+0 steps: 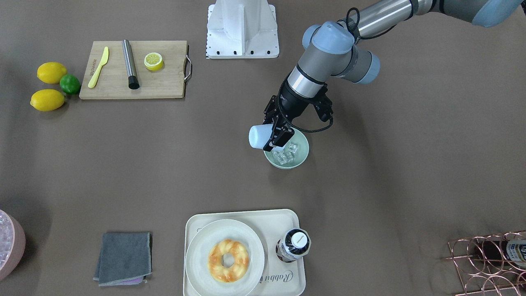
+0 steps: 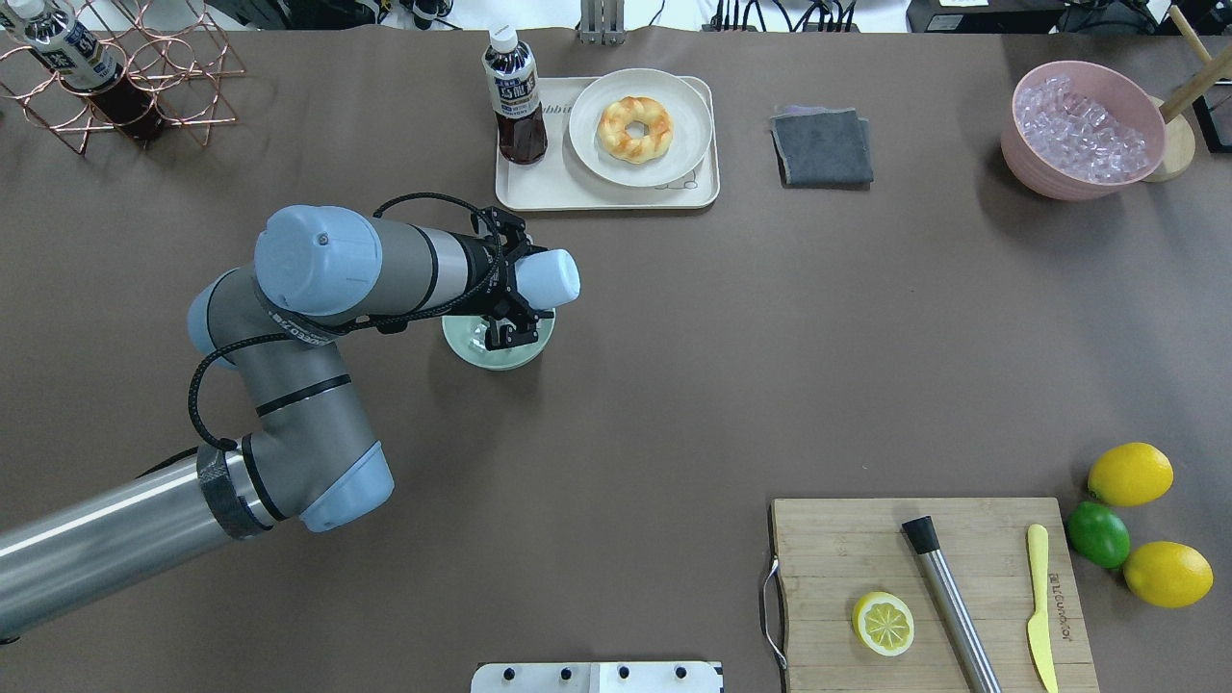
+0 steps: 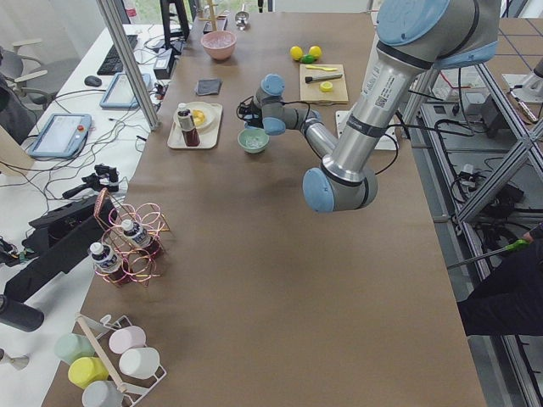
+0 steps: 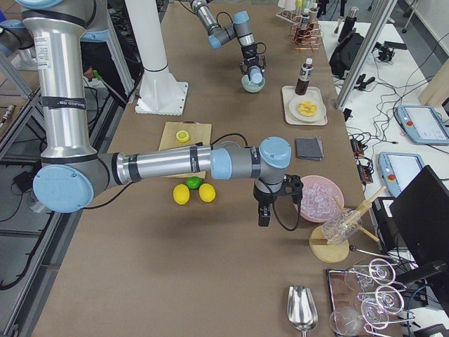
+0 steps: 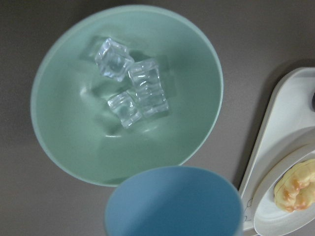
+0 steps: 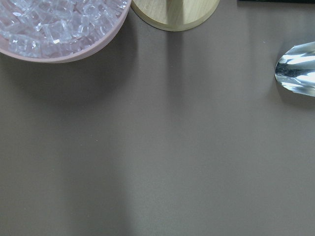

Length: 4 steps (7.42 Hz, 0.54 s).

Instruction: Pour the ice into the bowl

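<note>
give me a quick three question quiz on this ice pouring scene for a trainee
1. True or false: the ice lies in the bowl.
2. The left gripper holds: A) pale blue cup B) bottle C) yellow knife.
3. Which fruit lies on the cutting board?
Key: 1 true; 2 A; 3 the half lemon.
</note>
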Each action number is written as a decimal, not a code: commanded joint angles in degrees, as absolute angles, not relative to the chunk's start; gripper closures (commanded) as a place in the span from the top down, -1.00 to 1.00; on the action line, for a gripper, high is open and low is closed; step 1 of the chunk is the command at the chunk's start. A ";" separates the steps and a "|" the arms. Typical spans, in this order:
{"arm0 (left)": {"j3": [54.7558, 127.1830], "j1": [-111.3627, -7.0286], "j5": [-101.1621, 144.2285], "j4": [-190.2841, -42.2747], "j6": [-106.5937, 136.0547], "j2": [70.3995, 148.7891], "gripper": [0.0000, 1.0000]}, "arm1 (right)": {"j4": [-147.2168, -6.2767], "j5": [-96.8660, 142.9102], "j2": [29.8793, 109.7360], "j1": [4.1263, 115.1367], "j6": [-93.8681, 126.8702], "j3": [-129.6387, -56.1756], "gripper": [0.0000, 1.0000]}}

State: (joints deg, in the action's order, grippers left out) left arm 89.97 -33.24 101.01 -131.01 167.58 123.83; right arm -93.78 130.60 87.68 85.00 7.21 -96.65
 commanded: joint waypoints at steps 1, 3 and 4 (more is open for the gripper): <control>91.30 -33.66 104.56 -118.67 160.72 122.87 0.34 | -93.78 130.61 86.93 84.99 7.21 -96.07 0.98; 105.40 -38.91 108.26 -95.04 152.17 121.82 0.34 | -93.78 130.52 86.57 84.99 7.21 -95.98 0.98; 109.82 -41.89 110.20 -85.00 148.31 123.12 0.34 | -93.78 130.60 86.57 84.99 7.21 -96.06 0.98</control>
